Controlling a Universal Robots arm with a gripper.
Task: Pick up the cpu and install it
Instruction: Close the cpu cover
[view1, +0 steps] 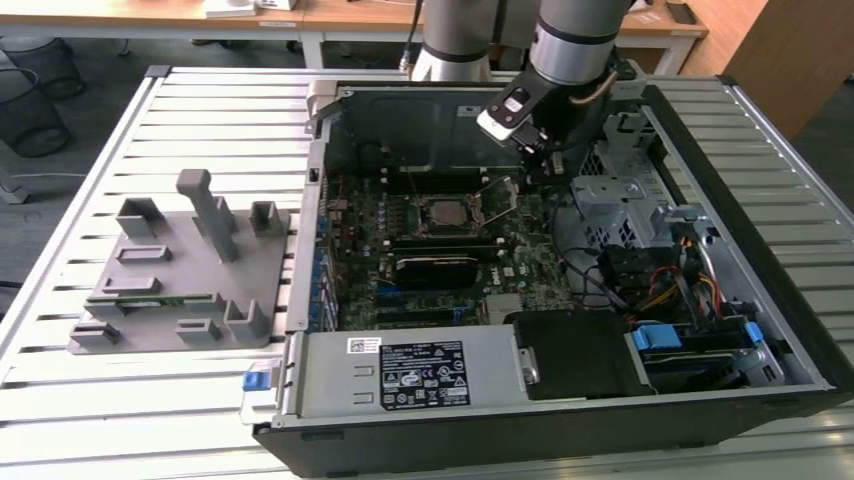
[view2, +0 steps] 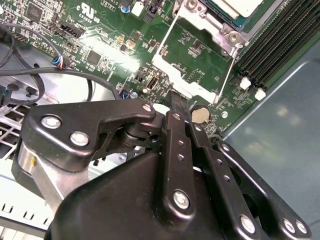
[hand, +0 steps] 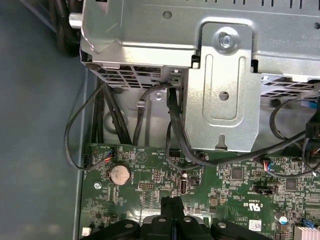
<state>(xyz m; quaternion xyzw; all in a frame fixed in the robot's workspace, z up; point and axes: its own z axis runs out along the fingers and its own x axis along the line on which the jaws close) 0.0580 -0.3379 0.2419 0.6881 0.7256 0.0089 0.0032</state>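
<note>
The cpu (view1: 441, 212) is a silvery square lying flat in the motherboard socket inside the open computer case (view1: 310, 250). In the second wrist view the cpu (view2: 241, 6) shows a pale metal top with a greenish rim, and the socket's metal retention frame (view2: 197, 52) stands hinged open beside it. My gripper (view1: 545, 152) hangs over the board on the exterior view's right of the socket, apart from the cpu. Its black fingertips (view2: 176, 102) are pressed together with nothing between them, just above the board near a coin battery (view2: 200, 115). In the first wrist view the gripper (hand: 172, 204) points at the green board.
A grey plastic fixture block (view1: 174, 270) with upright posts stands on the slatted table at the exterior view's left. A metal drive cage (view1: 621, 205) and loose black cables (hand: 172, 125) crowd the case close to the gripper. The power supply (view1: 414, 375) fills the near side.
</note>
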